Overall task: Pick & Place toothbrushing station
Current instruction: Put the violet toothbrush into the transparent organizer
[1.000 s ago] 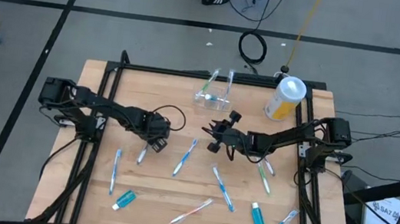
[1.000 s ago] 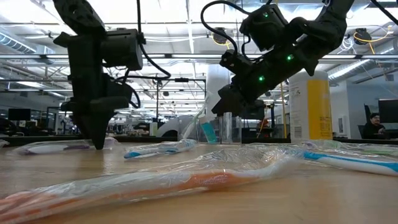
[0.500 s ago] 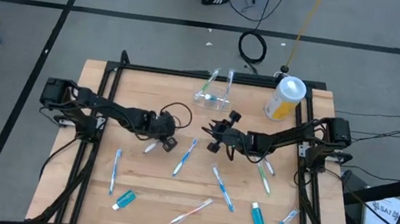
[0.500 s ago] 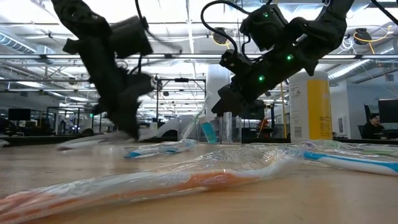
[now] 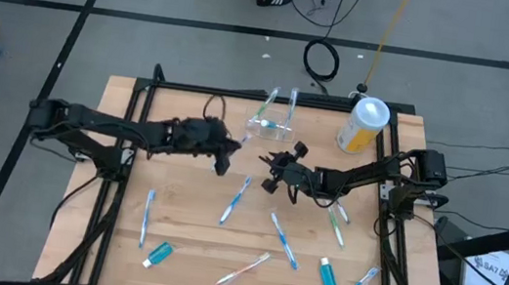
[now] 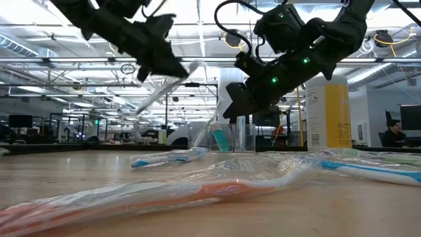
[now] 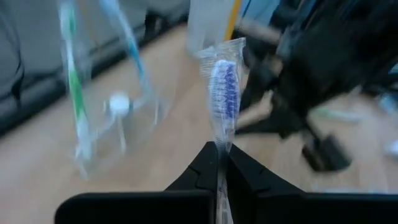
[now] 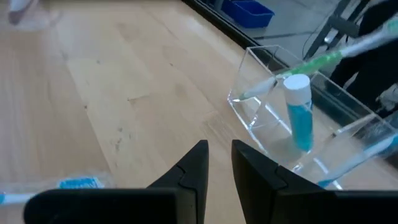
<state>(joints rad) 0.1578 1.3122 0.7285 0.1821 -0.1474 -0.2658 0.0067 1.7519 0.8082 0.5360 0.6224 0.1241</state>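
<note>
Done: holder [image 5: 272,122] has two brushes and a tube.
Left gripper [image 7: 219,163]: clamped on wrapped toothbrush [image 7: 222,93].
Right gripper [image 8: 217,163]: slightly apart, empty.
Left: many brushes on table [image 5: 193,238].

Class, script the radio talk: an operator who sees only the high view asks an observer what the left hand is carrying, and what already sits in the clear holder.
Operator: From above, the left hand is only a dark shape near the clear holder. Is it carrying anything?
Observer: Yes. Its wrist view shows it shut on a wrapped toothbrush with purple bristles.
Operator: What is in the holder?
Observer: The right wrist view shows a teal tube with a white cap standing in it, with a green toothbrush beside it.
</note>
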